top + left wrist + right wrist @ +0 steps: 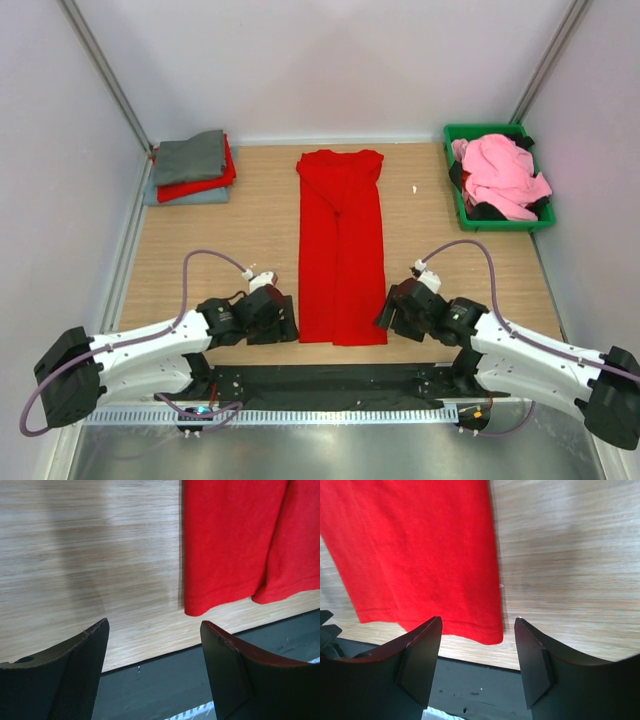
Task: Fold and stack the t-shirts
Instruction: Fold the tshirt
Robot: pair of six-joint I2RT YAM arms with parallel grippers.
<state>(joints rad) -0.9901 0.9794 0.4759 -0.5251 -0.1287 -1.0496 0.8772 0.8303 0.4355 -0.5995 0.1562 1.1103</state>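
Flanking the half-folded red t-shirt (341, 250) with my left gripper (154, 625) and right gripper (477, 621) open, empty: folded stack (192, 168) at ten o'clock, unfolded pile (500, 172) at two o'clock.

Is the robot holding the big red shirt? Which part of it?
No, nothing is held. The left gripper and right gripper both have open jaws near the bottom hem of the red t-shirt, gripping no cloth.
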